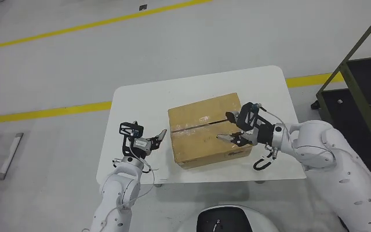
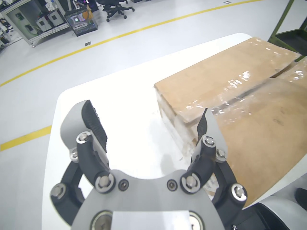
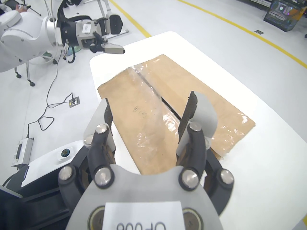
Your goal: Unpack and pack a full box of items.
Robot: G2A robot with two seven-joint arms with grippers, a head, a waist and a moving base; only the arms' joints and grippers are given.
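A brown cardboard box (image 1: 203, 130) lies in the middle of the white table (image 1: 139, 104), flaps down, with glossy clear tape along its centre seam and a dark gap showing in that seam. My right gripper (image 1: 226, 127) hangs open over the box's right end, the seam (image 3: 153, 89) running between its fingers (image 3: 148, 99). My left gripper (image 1: 145, 134) stands open above bare table just left of the box, apart from it. In the left wrist view the box (image 2: 239, 101) is beside the open left gripper (image 2: 146, 111). The right wrist view shows the left gripper (image 3: 112, 48) beyond the box's far end.
A dark green cart (image 1: 348, 93) stands on the floor off the table's right side. Yellow lines cross the floor around the table. Bare table surface lies left of the box and behind it.
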